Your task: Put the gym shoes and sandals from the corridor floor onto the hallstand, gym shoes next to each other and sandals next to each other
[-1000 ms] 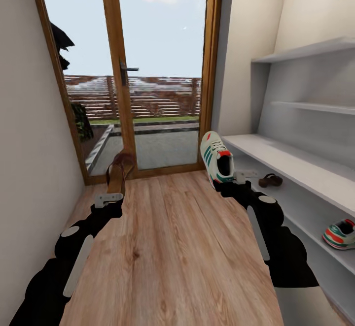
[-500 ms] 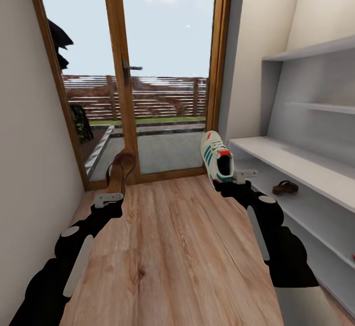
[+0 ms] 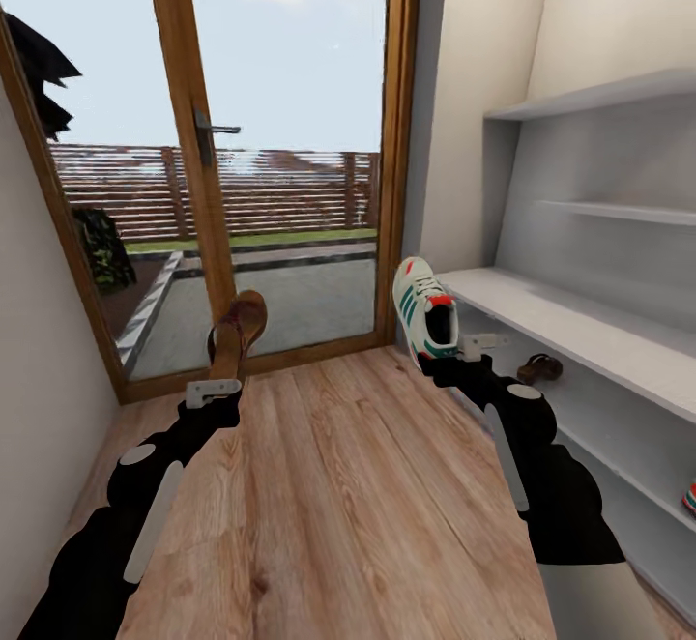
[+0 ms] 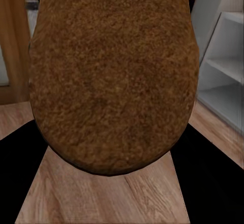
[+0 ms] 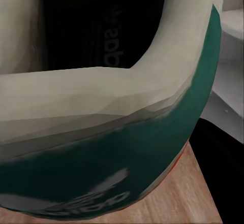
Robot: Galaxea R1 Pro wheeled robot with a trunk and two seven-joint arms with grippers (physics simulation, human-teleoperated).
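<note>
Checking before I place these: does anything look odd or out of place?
Nothing stands out. The left gripper holds a brown leather sandal upright, the right gripper a white green-striped sneaker; another sandal sits on the white rack's lower tier.

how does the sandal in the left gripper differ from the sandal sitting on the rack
The held sandal is up in the air, standing on end in the left gripper; the other sandal lies flat on the lower tier of the hallstand. The held one is over the corridor floor, near the glass door; the other is already on the rack. Both are brown.
</note>
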